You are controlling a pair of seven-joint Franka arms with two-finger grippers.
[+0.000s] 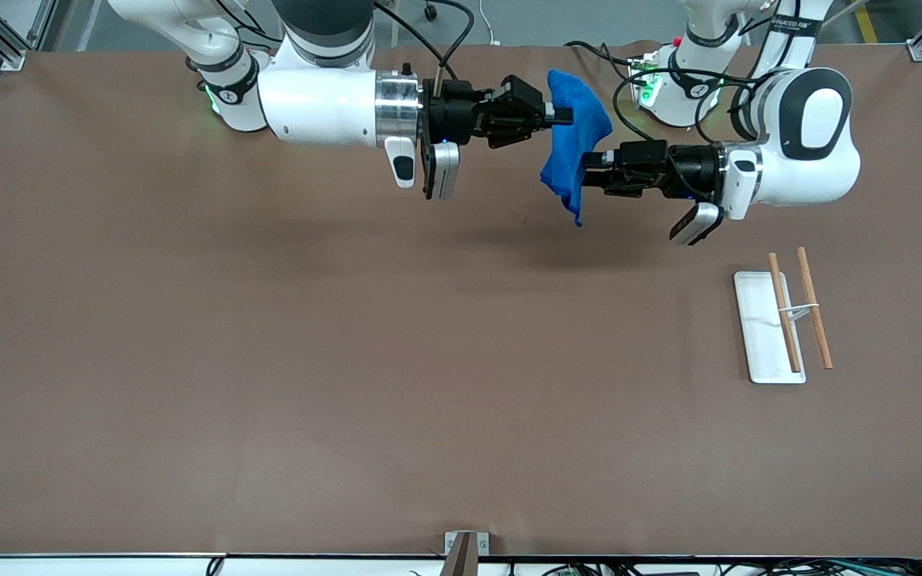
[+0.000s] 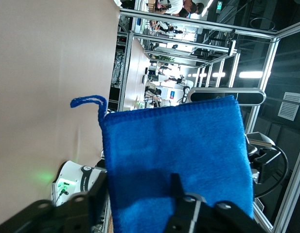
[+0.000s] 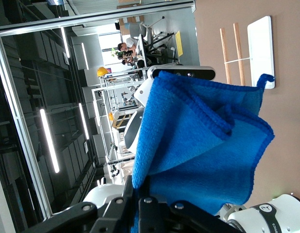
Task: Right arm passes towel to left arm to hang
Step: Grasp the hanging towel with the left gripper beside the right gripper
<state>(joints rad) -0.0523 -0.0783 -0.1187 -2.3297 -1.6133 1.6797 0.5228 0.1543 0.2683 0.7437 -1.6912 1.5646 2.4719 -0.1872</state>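
Note:
The blue towel [image 1: 577, 136] hangs in the air over the table's part nearest the robots' bases. My right gripper [image 1: 561, 114] is shut on its upper edge; in the right wrist view the towel [image 3: 203, 145] drapes from the closed right gripper [image 3: 146, 194]. My left gripper [image 1: 587, 170] is at the towel's lower half. In the left wrist view its jaws stand apart at the left gripper [image 2: 137, 191], with the towel [image 2: 179, 141] lying between and past them, not pinched. The corner loop [image 2: 86, 101] sticks out free.
A white base plate [image 1: 757, 336] with two wooden rods [image 1: 783, 320] joined by a thin wire lies toward the left arm's end, nearer the front camera than the grippers. It also shows in the right wrist view [image 3: 260, 48]. Cables lie by the arm bases.

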